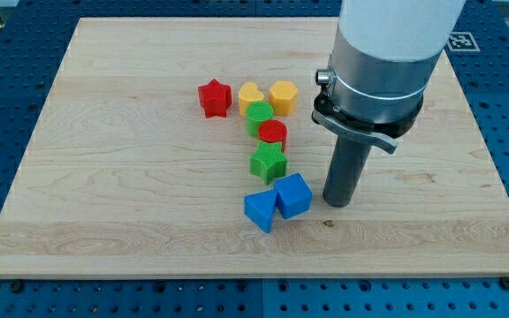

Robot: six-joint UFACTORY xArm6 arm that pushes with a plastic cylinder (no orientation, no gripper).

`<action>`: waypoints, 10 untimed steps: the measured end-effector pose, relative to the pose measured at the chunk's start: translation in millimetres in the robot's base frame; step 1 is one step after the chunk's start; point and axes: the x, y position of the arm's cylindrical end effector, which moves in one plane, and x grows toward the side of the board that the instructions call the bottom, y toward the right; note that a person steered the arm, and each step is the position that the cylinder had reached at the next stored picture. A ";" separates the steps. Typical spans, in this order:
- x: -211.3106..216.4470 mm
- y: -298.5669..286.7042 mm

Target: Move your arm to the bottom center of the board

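Note:
My tip (338, 202) rests on the wooden board (131, 212), right of centre and in the lower half. It stands just right of a blue cube (292, 195), with a small gap between them. A blue triangular block (260, 210) touches the cube's left side. Above them a column runs up: a green star-like block (268, 163), a red block (273, 134), a green round block (258, 116). At the top of the group are a yellow heart-like block (250, 94), a yellow hexagon (283, 96) and a red star (214, 97).
The arm's white and silver body (383, 53) hangs over the board's upper right. A blue perforated table (7, 106) surrounds the board. A fiducial marker (463, 41) lies at the top right corner.

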 end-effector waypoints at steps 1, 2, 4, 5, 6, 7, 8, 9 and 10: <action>0.0 1.6; 11.0 18.5; 60.0 16.6; 74.6 -0.6; 76.9 -8.0; 77.2 -22.9; 77.4 -34.0; 78.0 -58.9; 78.0 -91.0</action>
